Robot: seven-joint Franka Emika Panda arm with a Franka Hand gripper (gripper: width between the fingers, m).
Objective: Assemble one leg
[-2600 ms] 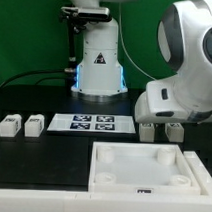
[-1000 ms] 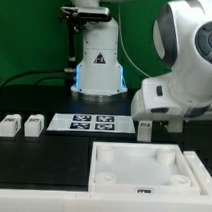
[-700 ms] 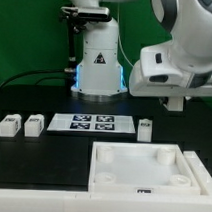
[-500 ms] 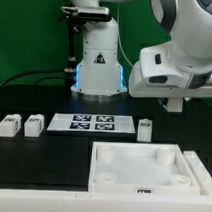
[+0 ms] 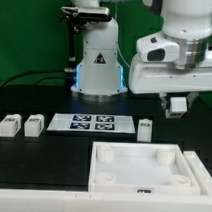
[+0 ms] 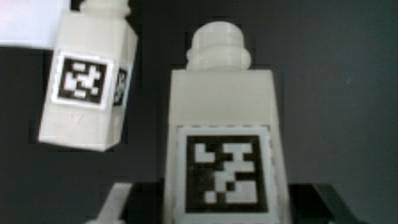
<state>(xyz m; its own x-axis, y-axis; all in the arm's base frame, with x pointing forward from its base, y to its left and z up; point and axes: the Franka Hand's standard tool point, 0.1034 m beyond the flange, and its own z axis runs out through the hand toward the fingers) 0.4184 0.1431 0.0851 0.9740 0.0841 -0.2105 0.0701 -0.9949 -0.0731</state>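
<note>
White leg [image 6: 222, 120] clamped in the fingers [image 6: 306, 205], off the worktop [image 5: 44, 101]. Carry step, I reckon; next needs lining up over a tray piece [image 5: 132, 148] corner.

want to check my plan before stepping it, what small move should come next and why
Probably carry the leg a short way toward the white square piece. The fingers are shut on the leg and it hangs clear of the table. The second leg stands apart below, so nothing seems to block a move over the piece.
</note>
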